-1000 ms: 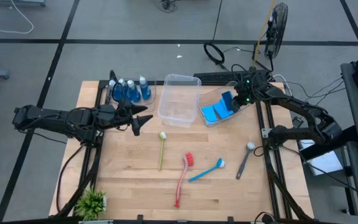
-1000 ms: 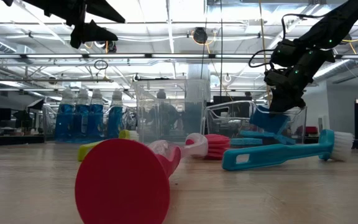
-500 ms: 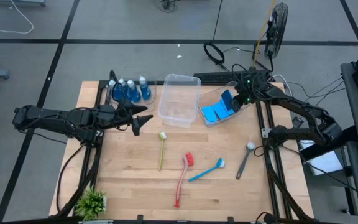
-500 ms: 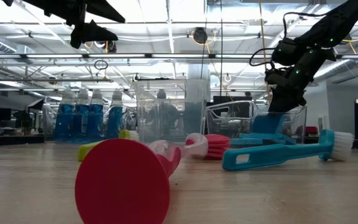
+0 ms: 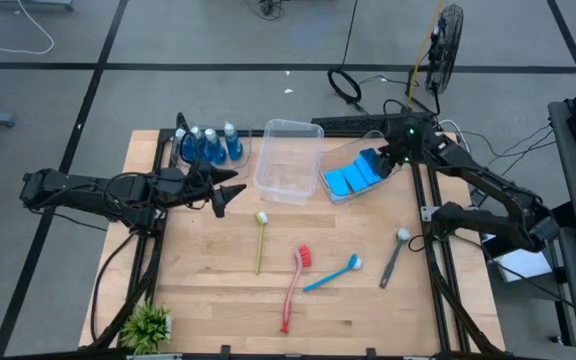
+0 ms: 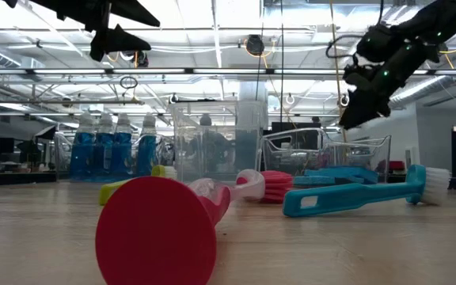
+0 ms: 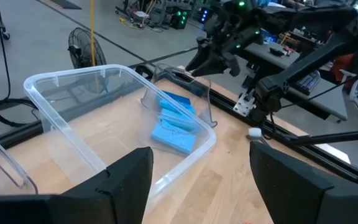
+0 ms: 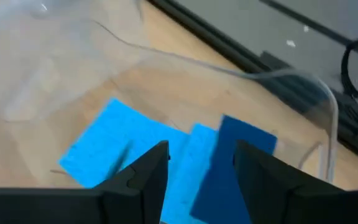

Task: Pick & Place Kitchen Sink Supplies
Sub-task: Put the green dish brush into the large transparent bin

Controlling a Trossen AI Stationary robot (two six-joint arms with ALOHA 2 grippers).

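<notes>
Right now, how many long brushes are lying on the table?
4. The yellow-green brush lies nearest the middle tub, the red brush lies beside the blue brush toward the front, and the grey brush lies by the right edge. None seems hidden.

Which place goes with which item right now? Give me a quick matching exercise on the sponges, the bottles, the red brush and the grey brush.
Things:
1. blue sponges
2. bottles of blue liquid
3. red brush
4. grey brush

Places:
A. bare table, nearest the right edge
B. standing in a group at the table's back left
C. inside the clear tub under the right gripper
D. lying mid-table beside the blue brush

Pairs: 1-C, 2-B, 3-D, 4-A
</notes>
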